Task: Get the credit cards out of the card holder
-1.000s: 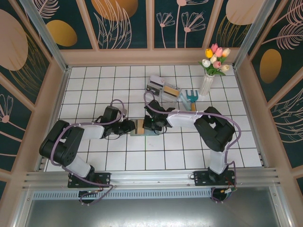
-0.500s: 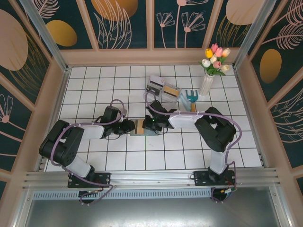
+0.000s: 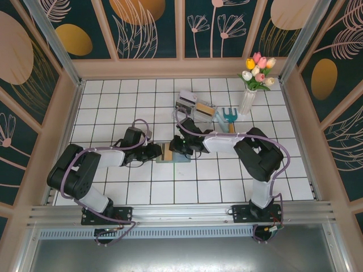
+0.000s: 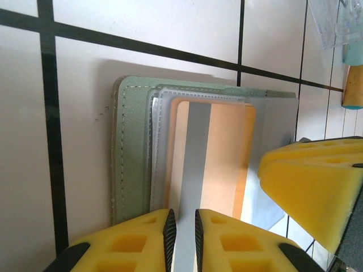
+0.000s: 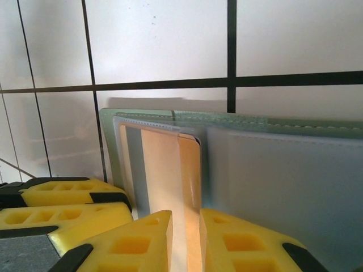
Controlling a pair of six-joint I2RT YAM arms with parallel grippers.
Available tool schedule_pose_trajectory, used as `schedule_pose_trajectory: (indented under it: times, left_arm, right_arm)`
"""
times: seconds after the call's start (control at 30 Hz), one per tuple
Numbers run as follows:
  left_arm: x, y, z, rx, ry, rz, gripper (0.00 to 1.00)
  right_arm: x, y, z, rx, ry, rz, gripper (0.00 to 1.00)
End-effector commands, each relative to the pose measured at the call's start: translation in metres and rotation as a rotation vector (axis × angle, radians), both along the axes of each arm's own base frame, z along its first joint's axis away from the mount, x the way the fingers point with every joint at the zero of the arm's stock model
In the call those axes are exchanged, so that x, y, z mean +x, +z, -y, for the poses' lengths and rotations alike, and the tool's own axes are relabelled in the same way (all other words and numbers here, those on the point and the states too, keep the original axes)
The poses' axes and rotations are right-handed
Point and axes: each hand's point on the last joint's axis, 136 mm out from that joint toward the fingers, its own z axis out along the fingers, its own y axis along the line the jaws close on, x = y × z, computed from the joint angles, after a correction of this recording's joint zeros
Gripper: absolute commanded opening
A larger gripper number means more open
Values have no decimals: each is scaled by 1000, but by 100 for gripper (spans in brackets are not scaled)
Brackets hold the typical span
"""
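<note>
While credit card (image 4: 210,164) sits sleeved in card holder (image 4: 133,153), nothing extracted; left gripper (image 4: 184,226) is part open over card and holder; right gripper (image 5: 186,238) straddles card, grip unclear

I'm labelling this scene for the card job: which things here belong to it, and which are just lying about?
Belongs to the job:
- card holder, lying open on the tiles
- tan-orange credit card

Just lying about:
- clear plastic tray
- garden fork
- vase of tulips
</note>
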Motion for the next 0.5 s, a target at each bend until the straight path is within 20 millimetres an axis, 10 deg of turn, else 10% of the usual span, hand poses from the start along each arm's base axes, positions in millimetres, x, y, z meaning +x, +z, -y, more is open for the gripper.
schedule_pose_trajectory:
  times: [0.0,0.47]
  left_arm:
    - [-14,-22,-10,60,6,-62,21]
    - [-15,-22,-12,59,15,-53,23]
  right_arm:
    - [-2,-5,-5,34,15,-25,21]
    - [-3,-3,-9,166,44,-20,8]
